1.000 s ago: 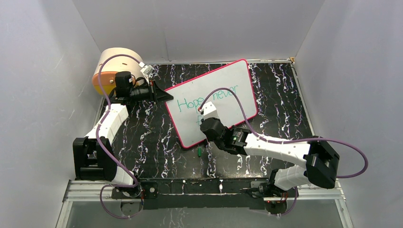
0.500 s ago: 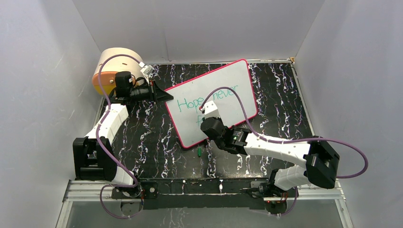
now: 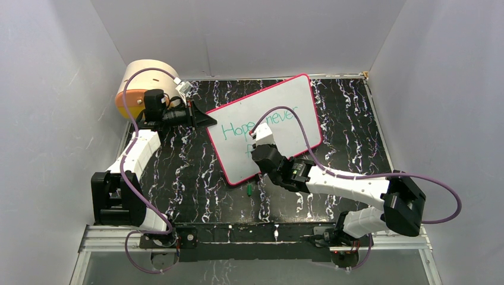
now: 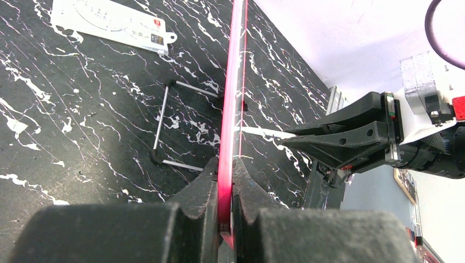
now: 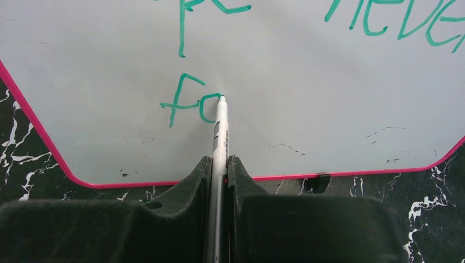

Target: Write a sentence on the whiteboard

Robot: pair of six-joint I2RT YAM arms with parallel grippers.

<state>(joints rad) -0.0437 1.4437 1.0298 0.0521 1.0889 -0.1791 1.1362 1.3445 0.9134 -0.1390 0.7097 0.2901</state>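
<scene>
right wrist | right hand (image 5: 220, 164) clamps pen (image 5: 221, 129), tip on whiteboard (image 5: 329, 82) | left hand (image 4: 225, 167) pinches whiteboard

Looks like a robotics lab test cell to me: plain white panel walls (image 3: 249, 35) box in a black, white-veined marble-look tabletop (image 3: 190, 178). A white-and-black left arm (image 3: 138, 151) and right arm (image 3: 350, 183) are bolted to a silver aluminium rail (image 3: 104, 238).

Black marbled table (image 3: 178, 172) — bearing the whiteboard (image 3: 235, 157), a green cap (image 3: 248, 190), a white card (image 4: 109, 22).
</scene>
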